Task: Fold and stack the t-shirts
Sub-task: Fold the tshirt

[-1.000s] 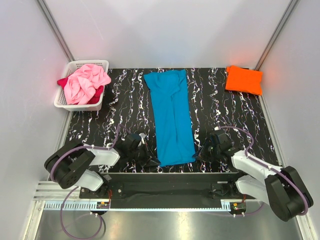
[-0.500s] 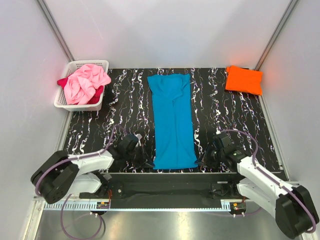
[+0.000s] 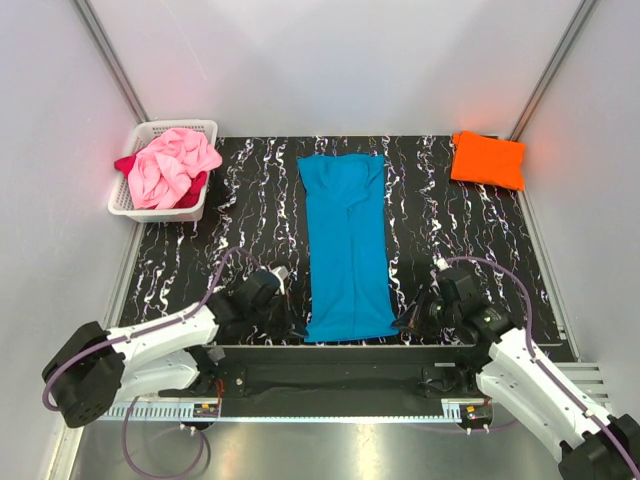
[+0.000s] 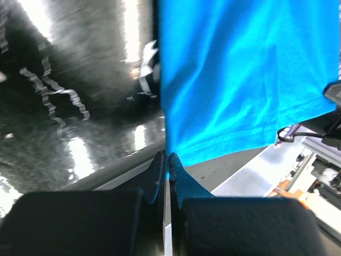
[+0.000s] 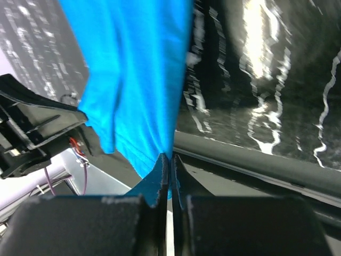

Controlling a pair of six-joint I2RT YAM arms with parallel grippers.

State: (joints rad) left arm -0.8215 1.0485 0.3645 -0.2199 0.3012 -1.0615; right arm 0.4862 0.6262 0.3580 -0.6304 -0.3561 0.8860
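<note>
Okay, left end effector (image 4: 167, 160): jaws pressed together, and the near left corner of the turquoise t-shirt (image 3: 345, 240) is pinched right at the fingertips, low at the near edge of the bench (image 3: 450, 230).
Right end effector (image 5: 169, 160): same story on the other side. The fingers are closed tight on the near right corner, and a bit of blue cloth shows below the tips in the wrist view.
Arms: both reach in from the near corners and angle toward the middle, one on each side of the shirt's near hem.
Turquoise t-shirt: folded into a long narrow strip down the centre of the bench. The hem sits at the near edge between the two end effectors, and the far end lies flat toward the back. A soft crease runs along its length.
Bench: black with white marbled streaks, bare on both sides of the strip.
Orange t-shirt (image 3: 487, 159): over in the far right corner, folded into a neat rectangle, well apart from the turquoise one.
Basket (image 3: 180, 127): white lattice, far left corner.
Pink t-shirt (image 3: 170, 165): crumpled in a heap and piled above the basket's rim.
Dark red t-shirt (image 3: 195, 188): under the pink one, poking out at the left and right of the pile.
</note>
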